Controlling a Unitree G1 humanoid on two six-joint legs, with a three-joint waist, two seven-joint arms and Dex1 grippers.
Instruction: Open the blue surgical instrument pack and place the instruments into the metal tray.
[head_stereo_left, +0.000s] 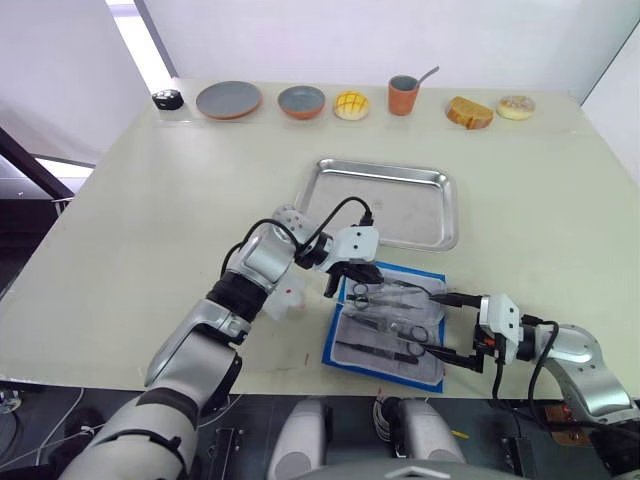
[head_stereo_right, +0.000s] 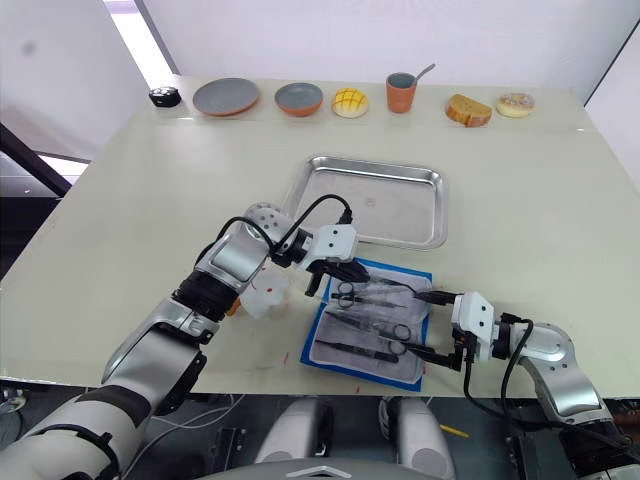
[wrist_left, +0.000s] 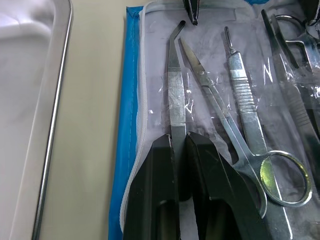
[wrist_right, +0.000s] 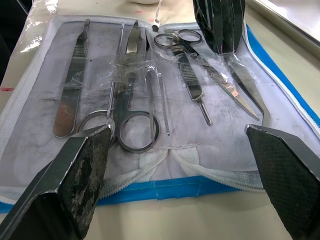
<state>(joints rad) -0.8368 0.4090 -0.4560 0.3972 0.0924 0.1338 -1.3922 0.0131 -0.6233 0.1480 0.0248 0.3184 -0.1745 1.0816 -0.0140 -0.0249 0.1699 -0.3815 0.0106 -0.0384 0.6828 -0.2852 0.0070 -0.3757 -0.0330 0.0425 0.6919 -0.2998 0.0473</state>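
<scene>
The pack (head_stereo_left: 385, 326) lies open at lower centre. The left hand (wrist_left: 180, 150), closed on bent forceps (wrist_left: 175, 95), must next lift them to the tray (head_stereo_left: 380, 203). The right hand (wrist_right: 180, 170) gapes wide, empty.

The blue surgical instrument pack (head_stereo_left: 385, 328) is laid open near the front edge of the table (head_stereo_left: 130, 220), its pale lining upward, with the instruments (head_stereo_left: 388, 320) resting across it. The metal tray (head_stereo_left: 383, 203) is set just behind the pack. The left gripper (head_stereo_left: 350, 281) is lowered onto the pack's rear left part. The right gripper (head_stereo_left: 448, 327) is held at the pack's right edge, fingers spread apart. Plates, pastries and a cup (head_stereo_left: 403, 95) are lined along the far edge.
</scene>
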